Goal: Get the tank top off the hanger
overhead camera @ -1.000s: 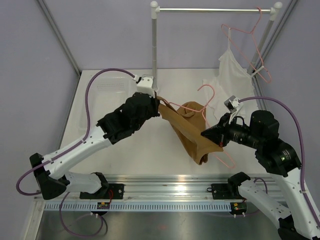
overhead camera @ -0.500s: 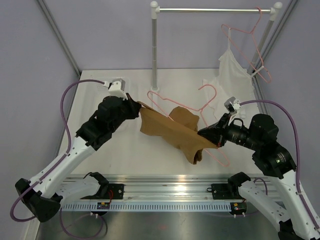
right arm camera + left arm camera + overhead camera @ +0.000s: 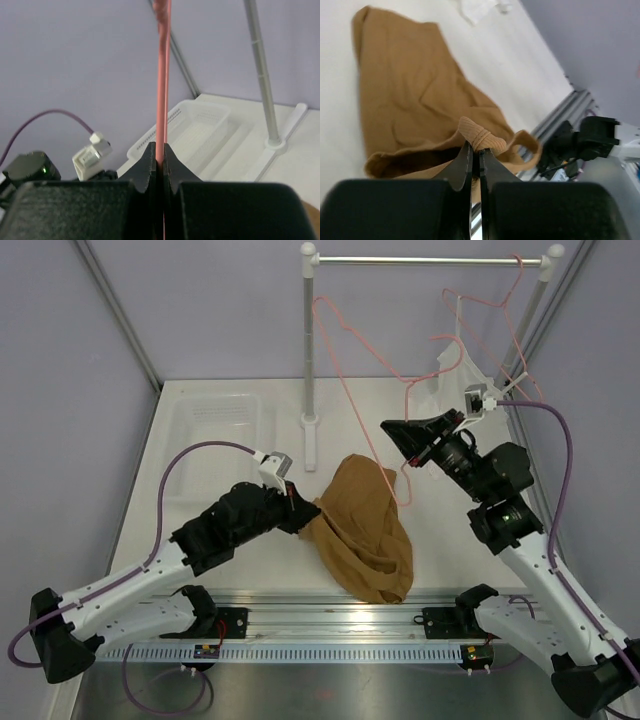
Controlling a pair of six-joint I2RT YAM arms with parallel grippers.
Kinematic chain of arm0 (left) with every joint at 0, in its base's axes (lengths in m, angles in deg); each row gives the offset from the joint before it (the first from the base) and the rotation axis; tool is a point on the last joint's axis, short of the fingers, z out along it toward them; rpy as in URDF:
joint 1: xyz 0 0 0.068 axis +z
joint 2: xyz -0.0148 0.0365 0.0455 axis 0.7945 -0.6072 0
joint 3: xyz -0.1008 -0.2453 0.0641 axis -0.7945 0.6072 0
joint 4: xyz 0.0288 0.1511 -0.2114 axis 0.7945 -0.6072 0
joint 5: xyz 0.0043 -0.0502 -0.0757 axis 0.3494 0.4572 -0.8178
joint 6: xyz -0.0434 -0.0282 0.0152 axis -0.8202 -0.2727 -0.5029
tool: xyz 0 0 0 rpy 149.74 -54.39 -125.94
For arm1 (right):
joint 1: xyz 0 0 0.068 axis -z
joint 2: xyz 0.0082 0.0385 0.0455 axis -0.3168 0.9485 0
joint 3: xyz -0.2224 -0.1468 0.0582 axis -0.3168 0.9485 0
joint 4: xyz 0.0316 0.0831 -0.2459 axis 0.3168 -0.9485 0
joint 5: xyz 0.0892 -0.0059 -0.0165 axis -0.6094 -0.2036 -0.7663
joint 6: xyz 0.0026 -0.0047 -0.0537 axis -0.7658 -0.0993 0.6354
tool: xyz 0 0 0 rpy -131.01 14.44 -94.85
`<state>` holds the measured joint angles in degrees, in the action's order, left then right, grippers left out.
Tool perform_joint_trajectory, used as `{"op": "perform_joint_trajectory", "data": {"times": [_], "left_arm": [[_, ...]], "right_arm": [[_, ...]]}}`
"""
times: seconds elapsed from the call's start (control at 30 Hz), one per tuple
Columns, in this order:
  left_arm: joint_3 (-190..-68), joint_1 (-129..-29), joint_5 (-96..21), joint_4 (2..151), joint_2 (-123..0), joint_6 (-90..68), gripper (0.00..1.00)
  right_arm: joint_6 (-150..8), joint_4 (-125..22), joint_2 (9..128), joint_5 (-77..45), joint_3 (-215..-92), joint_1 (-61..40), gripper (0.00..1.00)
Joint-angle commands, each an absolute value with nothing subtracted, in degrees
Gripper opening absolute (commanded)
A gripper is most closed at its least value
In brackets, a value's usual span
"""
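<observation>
The tan-brown tank top (image 3: 362,530) lies crumpled on the table, off the hanger. My left gripper (image 3: 306,516) is shut on its ribbed edge at its left side. In the left wrist view the bunched hem (image 3: 481,137) sits between the closed jaws of that gripper (image 3: 476,146), and the cloth (image 3: 410,95) spreads beyond. My right gripper (image 3: 392,431) is raised above the table and shut on the pink wire hanger (image 3: 344,390), which hangs bare in the air. In the right wrist view the wire (image 3: 163,75) runs up from the closed gripper (image 3: 161,148).
A second pink hanger (image 3: 520,340) with a white strappy garment (image 3: 455,368) hangs on the rack rail at the back right. The rack pole (image 3: 309,340) stands at mid back. A white basket (image 3: 215,420) sits at the back left, also in the right wrist view (image 3: 195,127).
The right gripper lifted the hanger up and back, clear of the tank top. The left gripper drew the tank top down and nearer; it now lies on the table.
</observation>
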<state>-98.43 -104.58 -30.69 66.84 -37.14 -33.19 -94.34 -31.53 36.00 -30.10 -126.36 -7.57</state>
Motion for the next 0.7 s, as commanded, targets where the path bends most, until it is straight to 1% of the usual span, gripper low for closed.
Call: {"op": "perform_joint_trajectory", "data": {"times": [0.0,0.03,0.1,0.13,0.2,0.23,0.27,0.33,0.37,0.4,0.43,0.47,0.5,0.57,0.67], "left_arm": [[-98.2,-104.6,-18.3,61.0,-35.0,-33.9,0.00],[-99.0,-104.6,-15.9,56.8,-34.7,-33.7,0.00],[-100.0,-104.6,-12.8,54.2,-34.7,-32.4,0.00],[-101.1,-104.6,-12.4,52.4,-34.5,-31.5,0.07],[-102.2,-104.6,-12.3,51.3,-33.9,-30.8,0.20],[-102.8,-104.6,-12.3,50.0,-33.6,-30.4,0.28],[-104.8,-104.6,-12.4,49.0,-33.2,-29.6,0.49],[-107.5,-104.6,-11.9,44.7,-33.3,-28.5,0.57],[-110.4,-104.6,-11.2,42.9,-33.5,-28.2,0.66],[-112.1,-104.6,-10.8,41.0,-33.3,-28.0,0.78],[-113.4,-104.6,-10.4,37.3,-33.0,-27.6,0.81],[-115.6,-104.6,-10.3,35.8,-32.6,-26.6,0.82],[-116.5,-104.6,-10.5,34.4,-31.6,-25.9,0.99],[-118.6,-104.6,-11.3,30.2,-30.5,-23.7,0.99],[-121.8,-104.6,-10.1,25.0,-28.5,-20.9,0.99]], "right_arm": [[-88.9,-43.7,35.2,-19.5,-139.5,-7.9,0.00],[-87.5,-53.2,35.2,-18.1,-142.8,-7.9,0.00],[-85.4,-60.8,34.4,-15.7,-144.8,-8.0,0.00],[-84.8,-67.6,34.3,-12.2,-146.7,-8.0,0.00],[-81.7,-73.9,35.6,-7.2,-149.2,-7.9,0.00],[-80.5,-79.9,37.1,-2.0,-153.1,-7.9,0.00],[-77.9,-82.8,40.8,0.1,-155.5,-7.9,0.00],[-75.5,-90.4,45.4,3.0,-163.1,-7.9,0.00],[-74.5,-92.2,49.8,4.1,-165.4,-7.9,0.00],[-74.3,-93.7,51.8,5.3,-167.4,-7.9,0.00],[-74.2,-94.9,53.3,7.7,-170.6,-7.9,0.00],[-73.6,-95.1,56.4,8.9,-172.0,-7.9,0.00],[-73.2,-95.2,57.8,10.3,-173.6,-7.8,0.00],[-71.7,-95.3,60.9,11.8,-178.6,-7.4,0.00],[-70.0,-97.4,70.7,10.4,-188.4,-4.9,0.00]]}}
